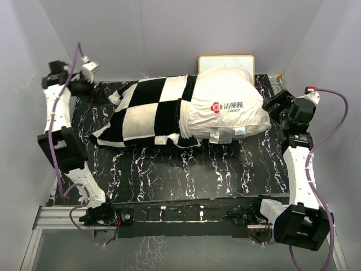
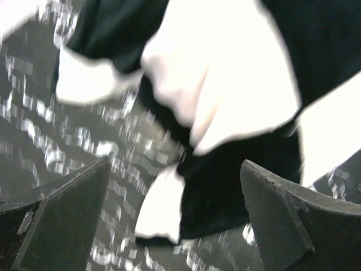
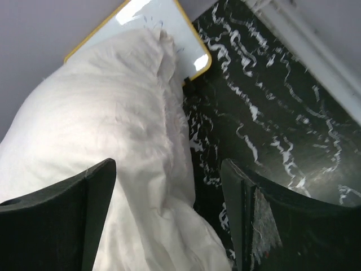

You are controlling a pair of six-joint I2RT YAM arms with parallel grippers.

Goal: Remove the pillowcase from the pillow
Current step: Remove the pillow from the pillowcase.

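A white pillow (image 1: pixel 225 107) is laid on a black table (image 1: pixel 186 169), its left half covered by a checkered pillowcase (image 1: pixel 144 110). The left hand (image 2: pixel 175 164) is held wide open over the pillowcase, and the right hand (image 3: pixel 168 165) open beside the pillow. Nothing is gripped.

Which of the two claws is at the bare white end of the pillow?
The right gripper: it is beside the uncovered end of the plain white pillow. The left gripper is at the other end, by the black-and-cream checkered pillowcase.
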